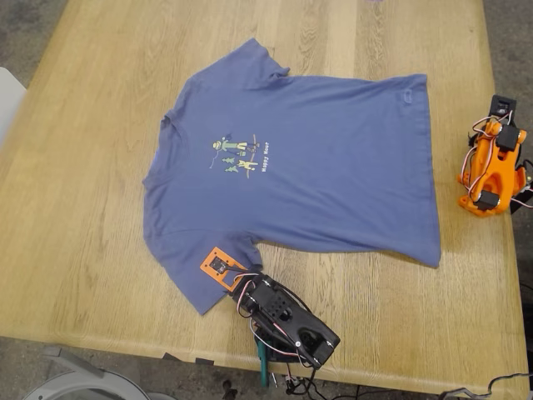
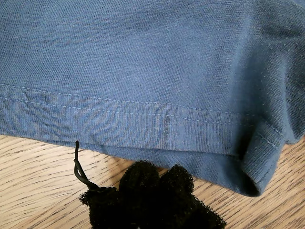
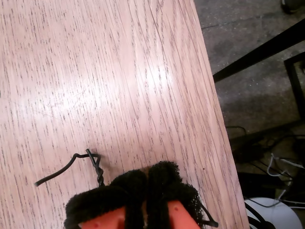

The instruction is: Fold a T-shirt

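My first gripper (image 2: 152, 200), black-padded jaws together and empty, hovers at the near sleeve hem of the slate-blue cotton T-shirt (image 1: 316, 167), spread flat on the oak table (image 1: 83, 208). Pinching one layer risks bunching. My second gripper (image 3: 143, 195), closed and empty, waits over bare wood at the exterior view's right.

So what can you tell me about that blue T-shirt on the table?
The T-shirt is slate-blue, soft knit cotton by its look, with short sleeves and a small green-yellow figure print on the chest. It lies spread flat, print up, on the wooden table. My first tool sits at the stitched hem of one sleeve.
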